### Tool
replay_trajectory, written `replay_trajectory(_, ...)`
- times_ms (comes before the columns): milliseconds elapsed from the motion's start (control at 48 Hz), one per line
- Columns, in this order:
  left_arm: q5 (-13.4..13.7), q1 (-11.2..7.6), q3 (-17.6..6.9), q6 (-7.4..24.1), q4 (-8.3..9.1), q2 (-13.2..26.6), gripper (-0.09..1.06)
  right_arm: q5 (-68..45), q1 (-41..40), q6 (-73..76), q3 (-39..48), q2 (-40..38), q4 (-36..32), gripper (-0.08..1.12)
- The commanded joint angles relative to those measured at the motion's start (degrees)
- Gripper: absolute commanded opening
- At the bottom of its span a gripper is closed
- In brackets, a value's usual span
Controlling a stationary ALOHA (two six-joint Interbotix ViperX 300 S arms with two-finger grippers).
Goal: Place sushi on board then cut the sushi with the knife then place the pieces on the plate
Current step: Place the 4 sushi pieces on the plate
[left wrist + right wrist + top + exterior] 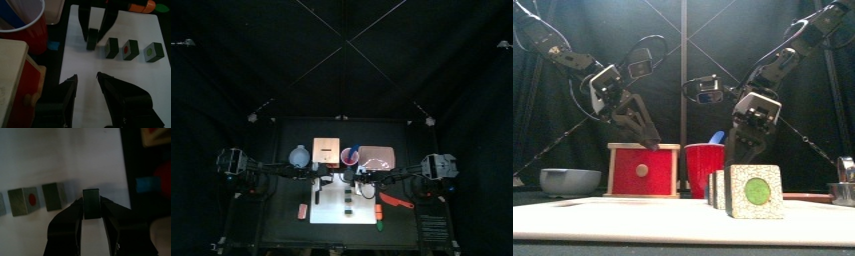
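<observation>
A white cutting board (338,212) lies at the table's middle. Three dark green sushi pieces (130,50) stand on it in a row, apart from one another; the nearest shows a green centre (755,190). My right gripper (91,204) is shut on a fourth sushi piece (91,203) beside the row, low over the board (67,158); whether it touches the board I cannot tell. The left wrist view shows that held piece (91,39) between the right gripper's fingers. My left gripper (87,80) hangs open above the board, holding nothing. The pink tray (376,157) sits behind the board at the right.
A wooden box with a red front (643,170) and a red cup (706,160) holding a blue knife (716,137) stand behind the board. A blue-grey bowl (569,180) is at the back left. A red knife (396,205) lies right of the board, an orange toy (303,210) at its right edge.
</observation>
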Motion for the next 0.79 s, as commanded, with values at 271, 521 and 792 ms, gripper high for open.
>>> replay_trajectory(271,-0.26,-0.09,-0.62,0.0,0.09,-0.35,0.77,8.96,-12.39,0.09,6.42,-17.4,-0.26,0.56)
replay_trajectory(521,-0.35,0.09,-0.62,0.0,0.09,-0.35,0.77,5.19,-20.3,0.0,8.88,-14.59,-1.58,0.57)
replay_trajectory(792,-0.26,0.09,-0.62,0.0,0.09,-0.18,0.77,-0.35,-23.2,-0.09,8.88,-7.91,-2.29,0.69)
